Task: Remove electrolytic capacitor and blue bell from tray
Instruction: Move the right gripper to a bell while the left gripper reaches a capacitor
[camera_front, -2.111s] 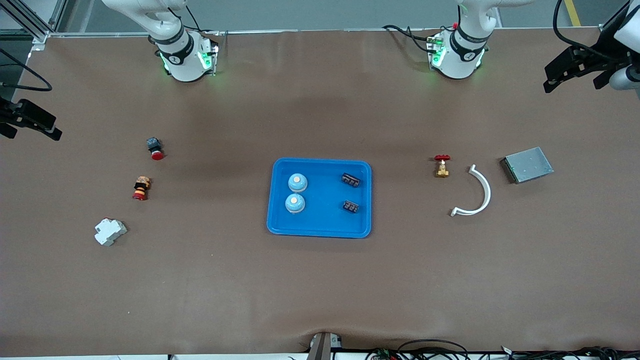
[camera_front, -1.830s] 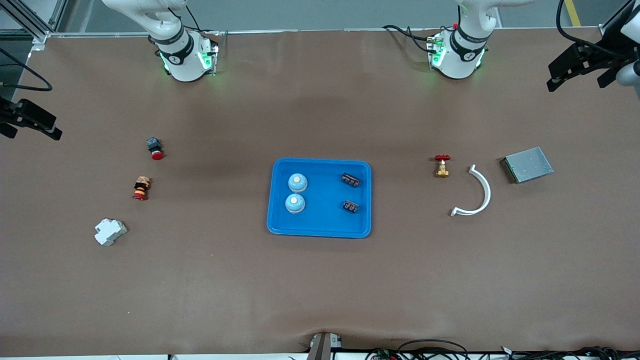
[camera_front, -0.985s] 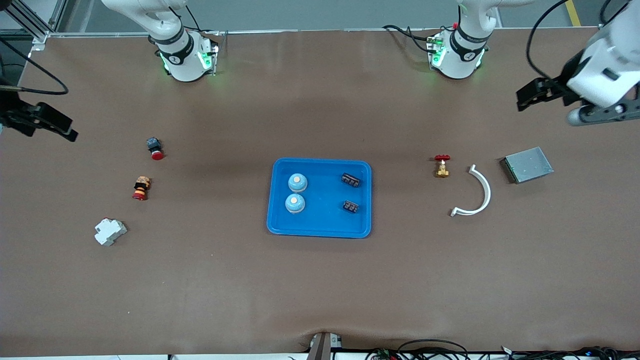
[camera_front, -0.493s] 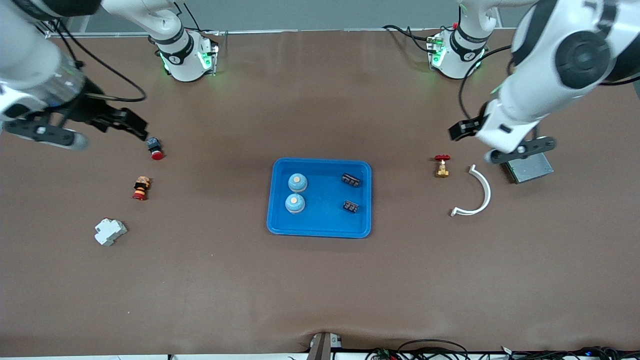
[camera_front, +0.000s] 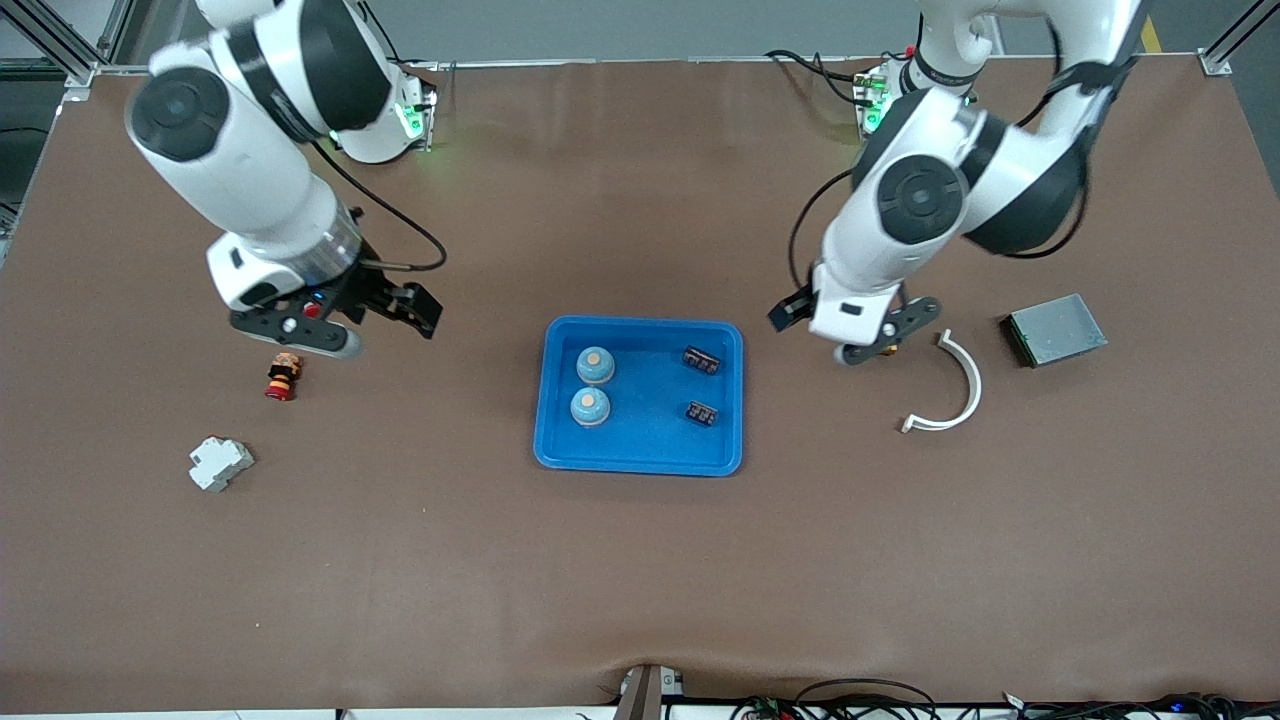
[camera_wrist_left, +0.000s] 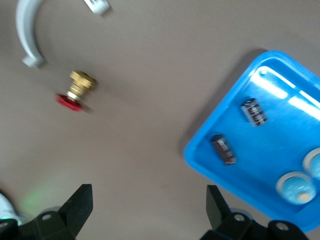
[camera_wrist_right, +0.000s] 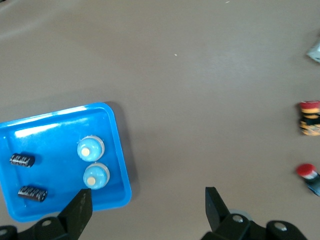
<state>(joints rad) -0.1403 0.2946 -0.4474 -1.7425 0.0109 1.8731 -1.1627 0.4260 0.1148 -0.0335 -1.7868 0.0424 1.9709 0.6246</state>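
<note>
tray: we see a blue tray (camera_front: 640, 455) at the middle of the table, holding all four task pieces
bells: two blue bells (camera_front: 595, 366) sit in the half of the tray toward the right arm's end, one nearer the front camera than the other
capacitors: two dark capacitors (camera_front: 702, 360) lie in the half toward the left arm's end, apart from each other
left gripper: we find the left gripper (camera_wrist_left: 147, 210) up over bare table between the tray and the brass valve with a red handle (camera_wrist_left: 76, 90), fingers spread wide and holding nothing
right gripper: the right gripper (camera_wrist_right: 145, 212) hangs over the table beside the tray's edge toward the right arm's end, fingers apart and empty (the bells show just past one fingertip in its wrist view)
other items: a white curved bracket (camera_front: 955, 385) and a grey metal box (camera_front: 1055, 329) lie toward the left arm's end; a red-and-yellow push button (camera_front: 282, 376) and a white breaker (camera_front: 220, 464) toward the right arm's end
</note>
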